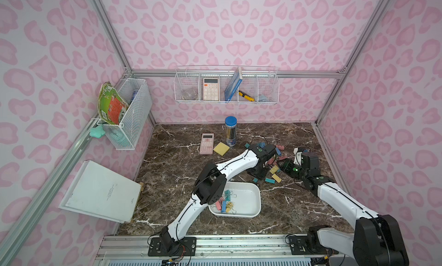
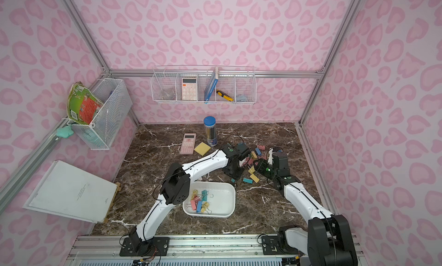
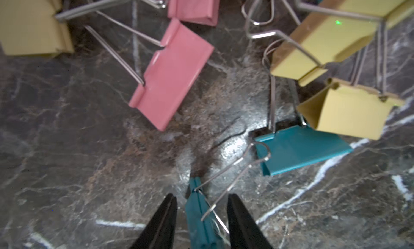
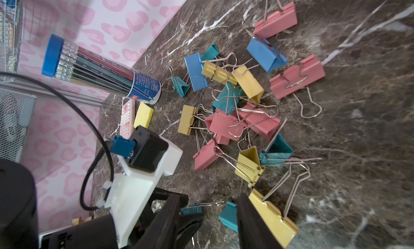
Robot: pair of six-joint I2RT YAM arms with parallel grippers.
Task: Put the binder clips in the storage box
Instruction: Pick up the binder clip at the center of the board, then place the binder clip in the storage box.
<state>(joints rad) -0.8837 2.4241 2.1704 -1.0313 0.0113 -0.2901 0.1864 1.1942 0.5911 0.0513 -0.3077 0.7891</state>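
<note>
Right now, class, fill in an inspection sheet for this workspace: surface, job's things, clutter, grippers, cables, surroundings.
Surface: dark marble tabletop, no spills seen.
Job's things: most binder clips heaped on the tabletop; a few already in the white storage box.
Clutter: pink calculator, yellow sticky-note pad, pencil tube, all apart from the heap.
Grippers: left gripper open, straddling a teal clip; right gripper open, nothing seen held.
Cables: black cable looping at the left gripper's mount.
Surroundings: wire mesh basket on the back wall, another on a side wall; white board leaning; pink-spotted walls.

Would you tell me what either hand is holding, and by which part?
Nothing: the left hand straddles a teal binder clip without pinching it; the right hand is open.
</note>
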